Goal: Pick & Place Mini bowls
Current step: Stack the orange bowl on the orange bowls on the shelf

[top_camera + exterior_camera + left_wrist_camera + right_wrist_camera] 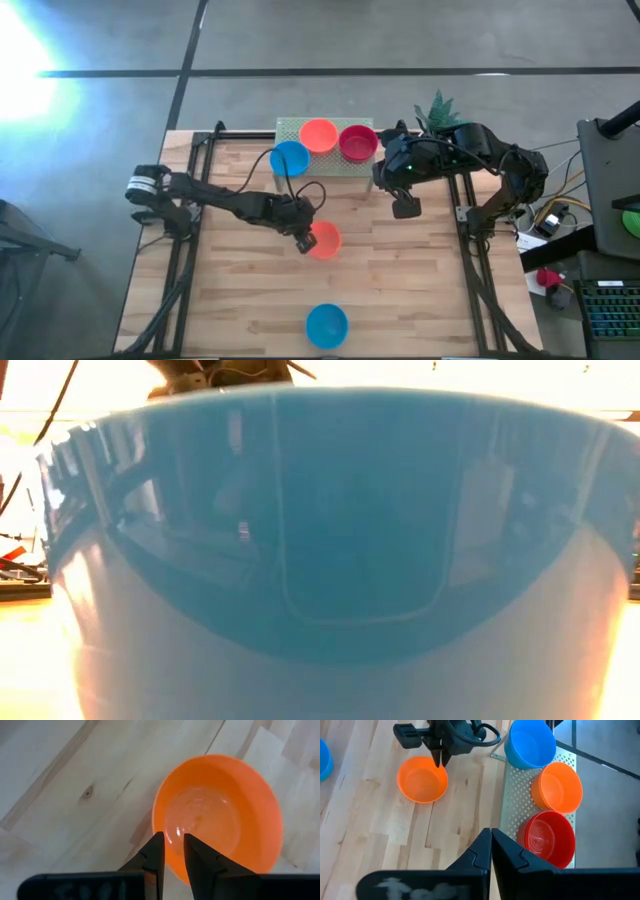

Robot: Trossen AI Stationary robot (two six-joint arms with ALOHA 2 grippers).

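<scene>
An orange mini bowl [326, 241] sits upright at the middle of the wooden table, with my left gripper [306, 240] slightly open above its rim, reaching in from the table's left side. On a perforated tray [290, 128] at the far edge stand a blue bowl [290, 158], an orange bowl [319, 135] and a red bowl [358, 143]. Another blue bowl [326, 325] rests near the front edge and fills the low view [340, 510]. My right gripper [491, 837] hangs shut, holding nothing, above the table near the tray's right end. My left gripper hovers above the orange bowl's rim [173, 845] on the side nearest the arm, not yet gripping it. The fingers slant down from the table's left. The bowl stays upright on the wood.
A small green plant [440, 105] stands behind the right arm at the far edge. Dark frame rails [190, 250] run along the table's left and right sides. Bare wood lies between the orange bowl and the front blue bowl.
</scene>
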